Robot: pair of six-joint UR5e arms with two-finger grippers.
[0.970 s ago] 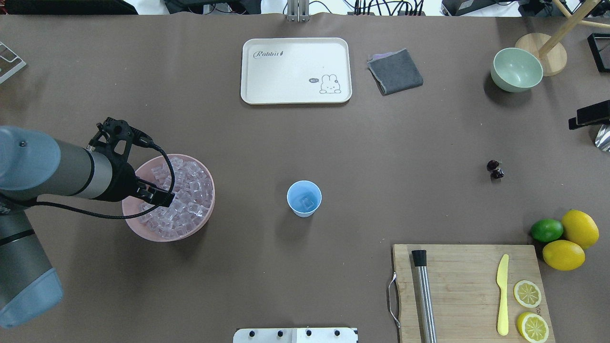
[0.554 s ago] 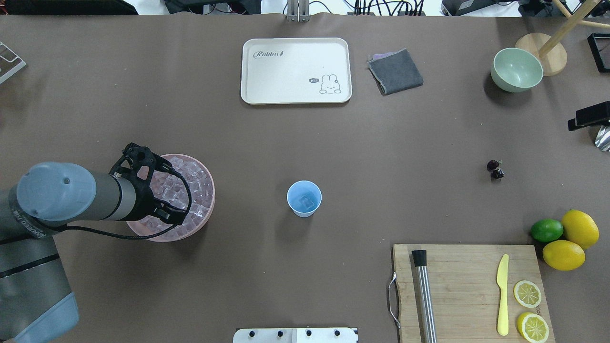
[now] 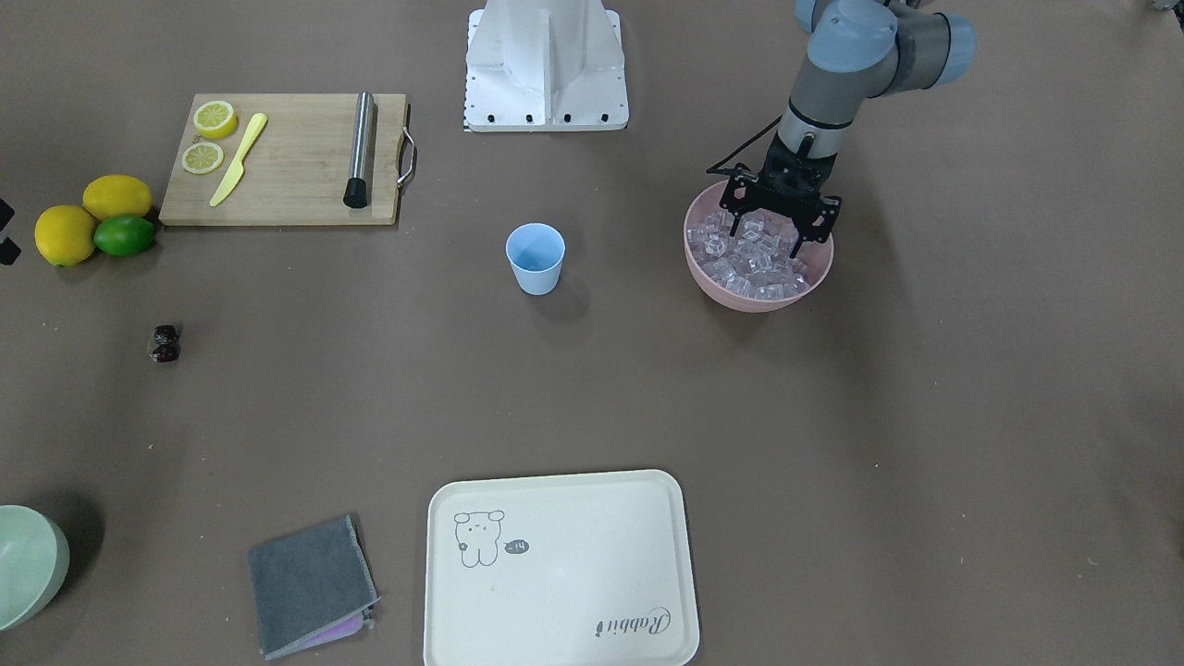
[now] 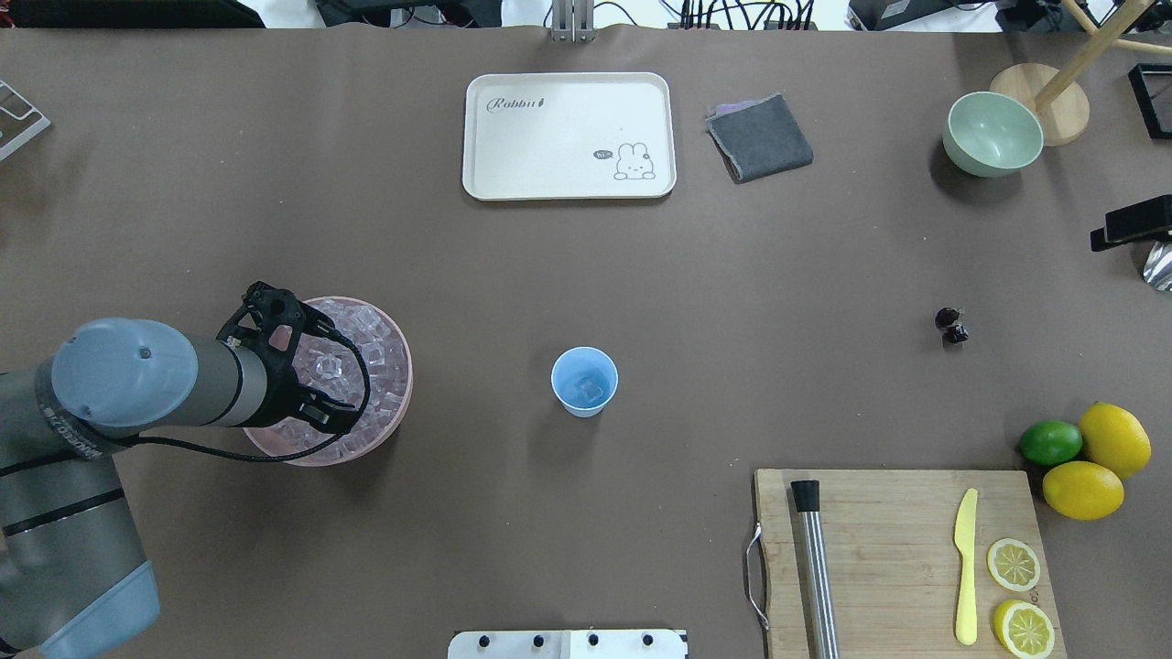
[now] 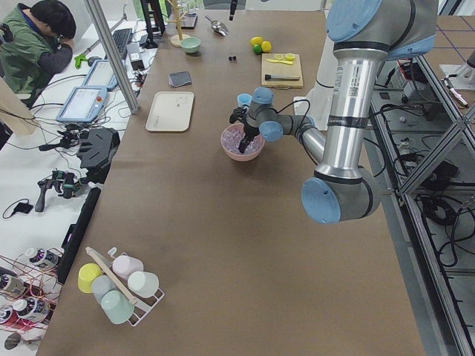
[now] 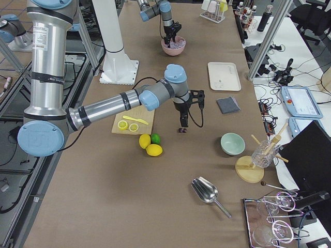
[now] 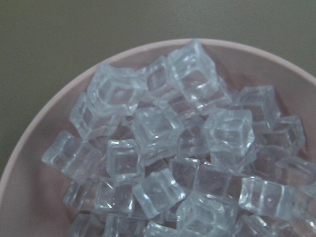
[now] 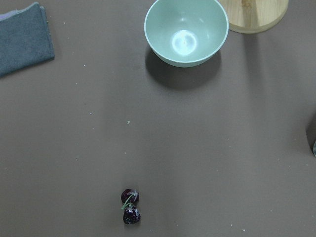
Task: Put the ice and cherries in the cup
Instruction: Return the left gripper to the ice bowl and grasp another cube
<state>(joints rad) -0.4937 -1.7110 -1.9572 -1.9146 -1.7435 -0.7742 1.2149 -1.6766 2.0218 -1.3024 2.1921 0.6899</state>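
The light blue cup (image 4: 584, 382) stands mid-table with one ice cube in it; it also shows in the front view (image 3: 536, 259). The pink bowl (image 4: 408, 375) at the left holds many clear ice cubes (image 4: 371, 334), seen close in the left wrist view (image 7: 158, 133). My left gripper (image 3: 768, 236) is open, its fingers astride the ice pile. The cherries (image 4: 951, 326) lie on the table at the right, also in the right wrist view (image 8: 131, 206). My right gripper (image 6: 183, 123) hangs above them; it is open.
A white tray (image 4: 568, 137), a grey cloth (image 4: 760, 137) and a pale green bowl (image 4: 993, 135) lie along the far side. A cutting board (image 4: 897, 549) with a steel bar, a yellow knife and lemon slices is near right, beside lemons and a lime (image 4: 1085, 448).
My left arm has swung and turned its wrist over the pink bowl, so the open fingers now span the ice. The cup and the cherries have not moved.
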